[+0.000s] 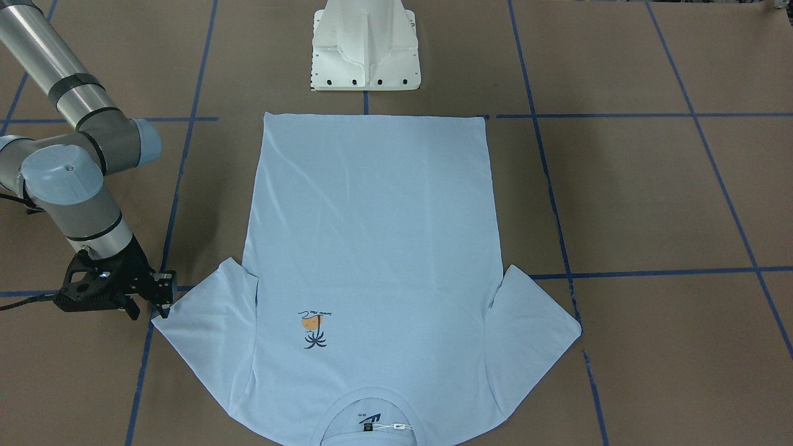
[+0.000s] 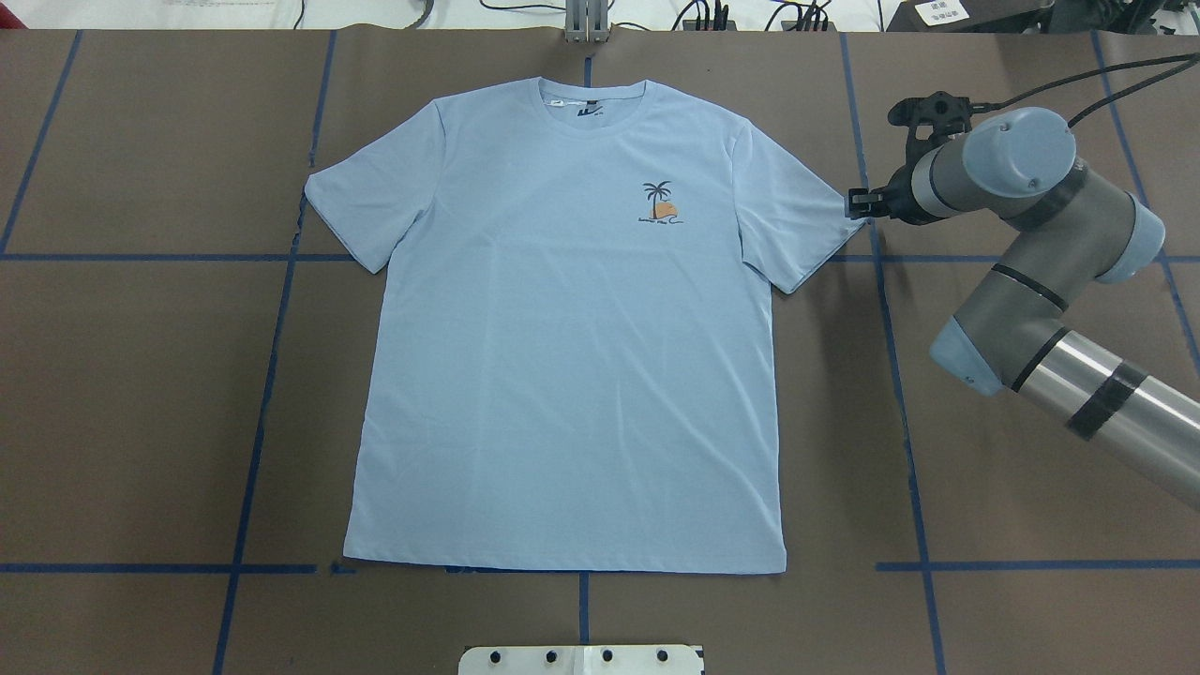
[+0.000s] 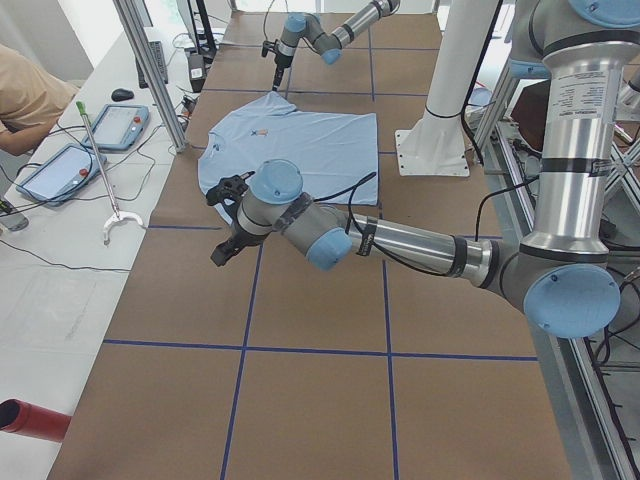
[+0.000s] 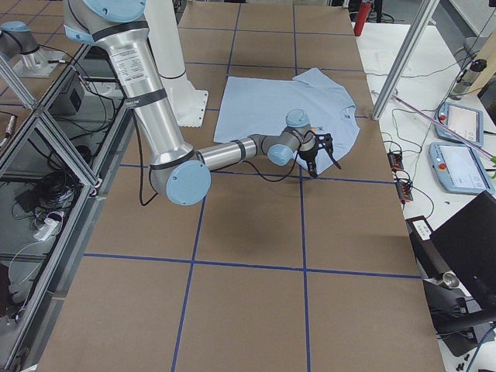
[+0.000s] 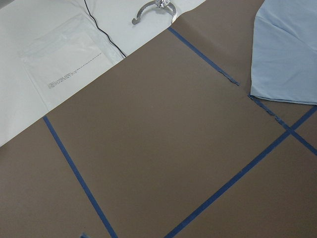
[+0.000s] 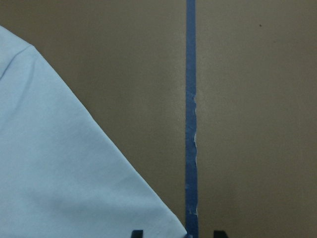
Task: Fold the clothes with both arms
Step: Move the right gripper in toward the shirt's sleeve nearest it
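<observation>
The light blue T-shirt [image 2: 562, 356] lies flat and spread out on the brown table, print side up, collar away from the robot. My right gripper [image 2: 855, 204] is open, low at the outer corner of the shirt's right-hand sleeve [image 1: 198, 310]. In the right wrist view the sleeve corner [image 6: 64, 173] reaches in between the two fingertips [image 6: 137, 233]. It also shows in the front view [image 1: 148, 311]. My left gripper [image 3: 222, 252] hangs above the table beside the other sleeve, seen only in the exterior left view, and is wide open. The left wrist view shows that sleeve's edge [image 5: 287, 49].
The white pedestal base [image 1: 365, 49] stands at the shirt's hem side. Blue tape lines [image 2: 272, 375] grid the table. Beyond the far edge are teach pendants [image 3: 125, 125], a person [image 3: 30, 100] and a white hook tool [image 5: 156, 7].
</observation>
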{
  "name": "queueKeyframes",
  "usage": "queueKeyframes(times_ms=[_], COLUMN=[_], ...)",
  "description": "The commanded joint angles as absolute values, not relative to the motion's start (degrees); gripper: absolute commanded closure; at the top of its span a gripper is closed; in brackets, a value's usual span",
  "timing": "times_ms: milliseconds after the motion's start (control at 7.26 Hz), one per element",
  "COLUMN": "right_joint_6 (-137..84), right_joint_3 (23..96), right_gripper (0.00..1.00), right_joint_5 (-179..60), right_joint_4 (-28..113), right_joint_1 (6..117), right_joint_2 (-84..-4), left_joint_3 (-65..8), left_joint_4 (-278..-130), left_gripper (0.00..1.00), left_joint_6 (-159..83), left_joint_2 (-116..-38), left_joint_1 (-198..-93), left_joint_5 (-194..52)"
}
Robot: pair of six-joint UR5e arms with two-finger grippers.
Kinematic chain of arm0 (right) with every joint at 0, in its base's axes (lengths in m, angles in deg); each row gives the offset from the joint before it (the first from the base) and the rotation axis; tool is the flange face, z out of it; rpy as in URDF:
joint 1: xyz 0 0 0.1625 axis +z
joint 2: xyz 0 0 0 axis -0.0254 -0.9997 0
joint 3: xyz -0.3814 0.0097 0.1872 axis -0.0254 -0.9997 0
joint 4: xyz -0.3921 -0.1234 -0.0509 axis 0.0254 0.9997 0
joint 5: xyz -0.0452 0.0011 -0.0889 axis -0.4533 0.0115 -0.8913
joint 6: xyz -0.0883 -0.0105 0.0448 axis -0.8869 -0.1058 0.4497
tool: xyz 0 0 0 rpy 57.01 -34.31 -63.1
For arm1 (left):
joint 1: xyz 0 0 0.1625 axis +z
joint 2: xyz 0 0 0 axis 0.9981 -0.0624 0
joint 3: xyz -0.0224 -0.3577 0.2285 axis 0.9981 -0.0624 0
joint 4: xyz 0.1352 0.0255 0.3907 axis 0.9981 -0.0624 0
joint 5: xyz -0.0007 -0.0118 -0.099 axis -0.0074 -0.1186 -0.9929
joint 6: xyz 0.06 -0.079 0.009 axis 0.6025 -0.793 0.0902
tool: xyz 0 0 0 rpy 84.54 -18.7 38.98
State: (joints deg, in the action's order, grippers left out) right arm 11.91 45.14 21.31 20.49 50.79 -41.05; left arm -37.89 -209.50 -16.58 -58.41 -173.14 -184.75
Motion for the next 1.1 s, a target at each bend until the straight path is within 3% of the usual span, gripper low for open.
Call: queueKeyframes(times_ms=[0, 688, 826, 964], right_joint_6=[12.0, 11.8, 11.8, 11.4], right_joint_3=[44.4, 41.2, 41.2, 41.2], right_gripper=[0.46, 0.58, 0.71, 0.94], right_joint_5=[21.3, 21.3, 21.3, 21.3], right_joint_4=[20.5, 20.4, 20.4, 20.4], right_joint_1=[50.7, 50.7, 50.6, 50.6], right_joint_2=[-40.7, -38.5, -38.5, -38.5], left_joint_3=[-38.0, -38.0, -38.0, -38.0], left_joint_4=[-210.2, -210.2, -210.2, -210.2], left_gripper=[0.00, 0.00, 0.00, 0.00], left_joint_6=[-16.7, -16.8, -16.8, -16.8], left_joint_2=[-58.3, -58.3, -58.3, -58.3], left_joint_1=[-173.2, -173.2, -173.2, -173.2], left_joint_5=[-184.7, -184.7, -184.7, -184.7])
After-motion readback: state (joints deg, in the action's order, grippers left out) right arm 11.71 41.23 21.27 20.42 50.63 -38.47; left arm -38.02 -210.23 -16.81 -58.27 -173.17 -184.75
